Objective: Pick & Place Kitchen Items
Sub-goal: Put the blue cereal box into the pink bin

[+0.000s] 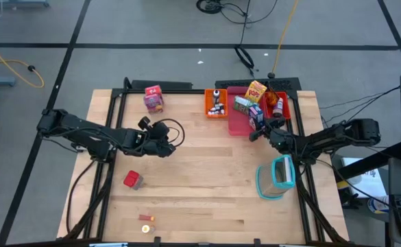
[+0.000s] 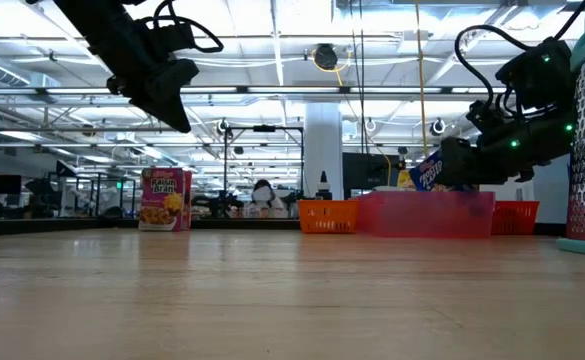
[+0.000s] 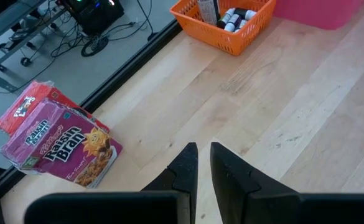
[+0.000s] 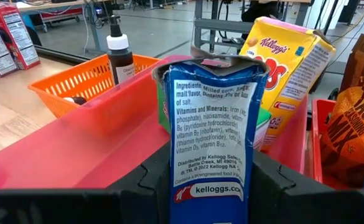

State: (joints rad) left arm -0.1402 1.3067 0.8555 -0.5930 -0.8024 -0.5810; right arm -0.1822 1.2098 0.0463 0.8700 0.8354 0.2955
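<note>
Right wrist view: right gripper clamps blue Kellogg's carton over pink tray; lower upright before releasing.

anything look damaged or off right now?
Yes: the blue-white Kellogg's carton clamped in the right gripper over the pink tray has a crushed, ragged top edge. The Raisin Bran box stands upright near the table's far edge. The left gripper hovers mid-table, slightly open and empty.
</note>
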